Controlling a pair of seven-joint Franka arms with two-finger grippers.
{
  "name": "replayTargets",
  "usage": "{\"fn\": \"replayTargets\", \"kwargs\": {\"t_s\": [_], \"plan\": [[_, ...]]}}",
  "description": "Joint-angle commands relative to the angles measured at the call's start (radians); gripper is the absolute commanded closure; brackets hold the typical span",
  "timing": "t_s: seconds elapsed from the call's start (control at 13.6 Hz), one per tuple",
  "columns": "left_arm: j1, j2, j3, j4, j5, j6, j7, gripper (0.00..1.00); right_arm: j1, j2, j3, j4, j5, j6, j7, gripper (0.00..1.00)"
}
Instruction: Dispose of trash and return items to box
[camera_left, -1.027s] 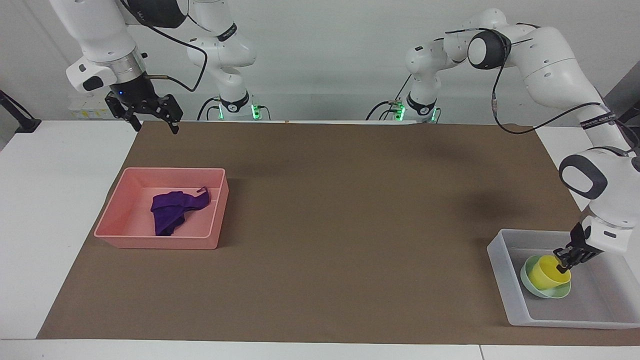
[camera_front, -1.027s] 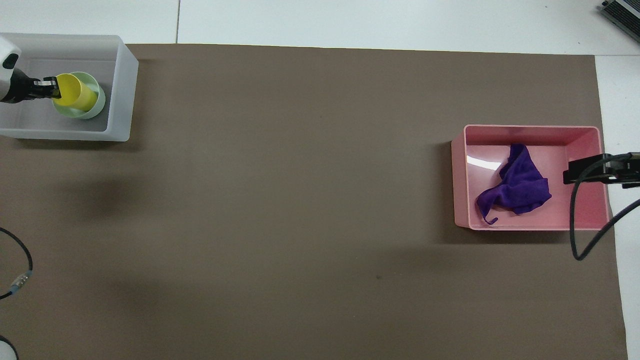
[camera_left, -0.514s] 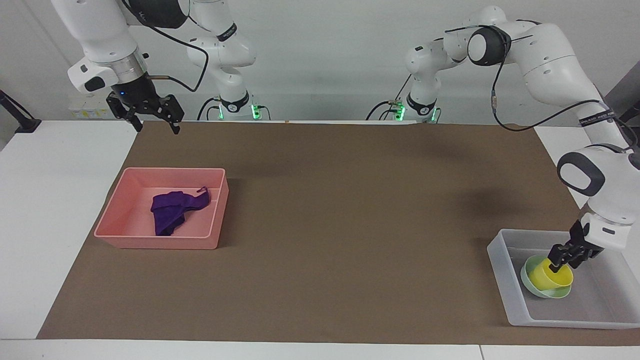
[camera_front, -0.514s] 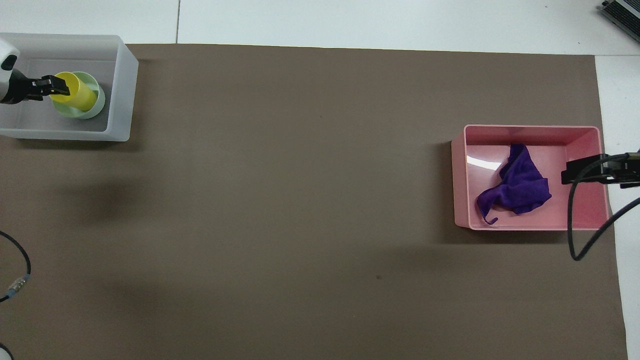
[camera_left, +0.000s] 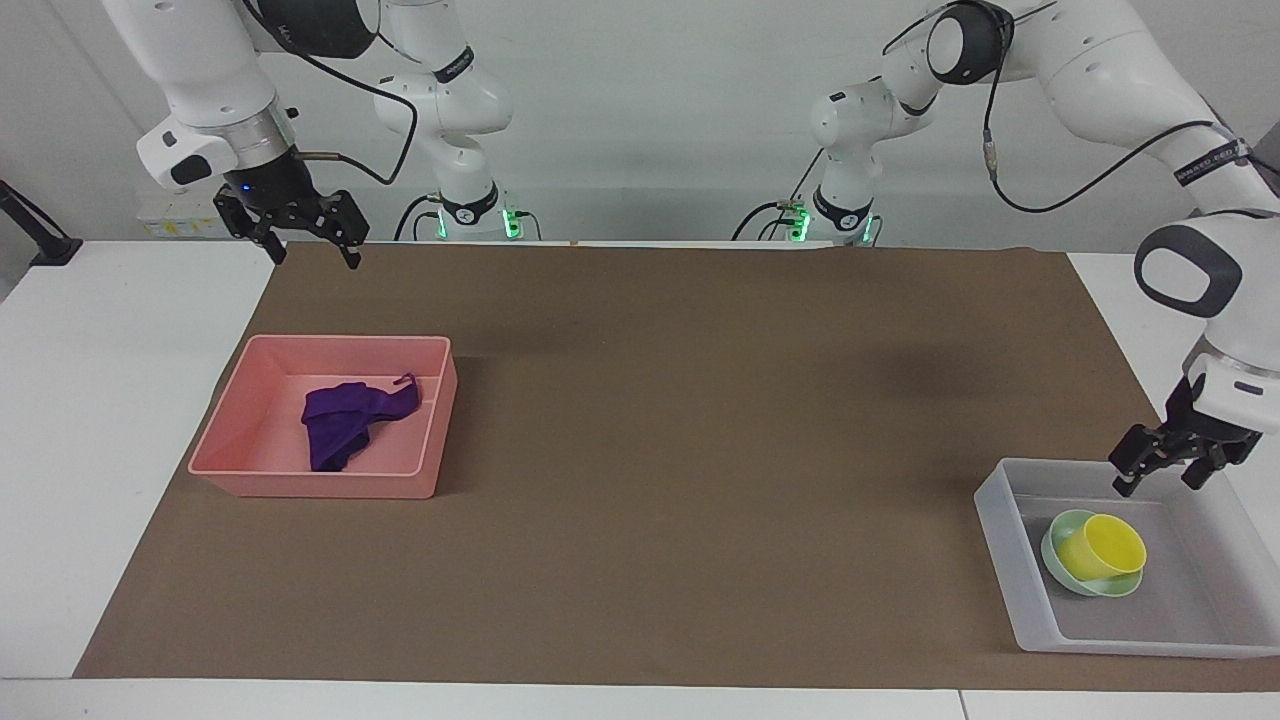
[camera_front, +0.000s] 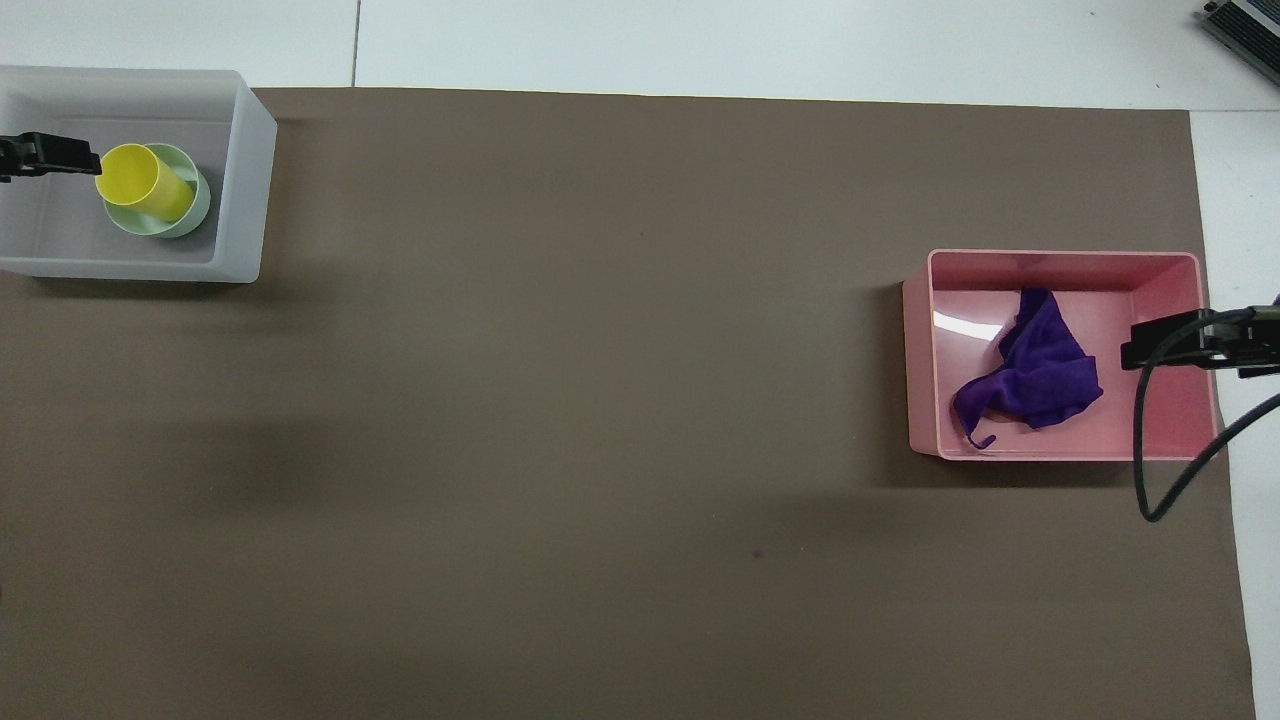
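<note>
One cup (camera_left: 1103, 547), one bowl (camera_left: 1058, 560) — one box (camera_left: 1000, 520).

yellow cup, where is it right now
The yellow cup sits tilted in the mint-green bowl, inside the translucent tray at the left arm's end of the table; the open left tool is over the tray, clear of it.

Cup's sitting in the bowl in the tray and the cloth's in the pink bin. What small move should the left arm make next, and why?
Probably just lift the left gripper clear of the tray and back toward rest. Its fingers are open and empty above the tray, the yellow cup rests tilted in the green bowl, and the purple cloth lies in the pink bin, so nothing seems left to move.
</note>
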Motion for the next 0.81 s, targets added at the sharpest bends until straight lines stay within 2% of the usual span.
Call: {"fn": "replayTargets", "kwargs": {"t_s": [0.0,0.44,0.73], "plan": [[-0.064,-0.206,0.01,-0.227,-0.003,-0.012,0.013,0.0,-0.004,-0.011,0.002,-0.018,0.004,0.014,-0.008,0.0],[-0.162,-0.454,0.01,-0.417,-0.003,-0.126,-0.034,0.0,-0.005,-0.012,0.002,-0.024,0.004,0.017,-0.008,0.0],[-0.219,-0.507,0.001,-0.41,-0.001,-0.253,-0.099,0.0,-0.005,-0.012,0.002,-0.024,0.004,0.017,-0.008,0.0]]}}
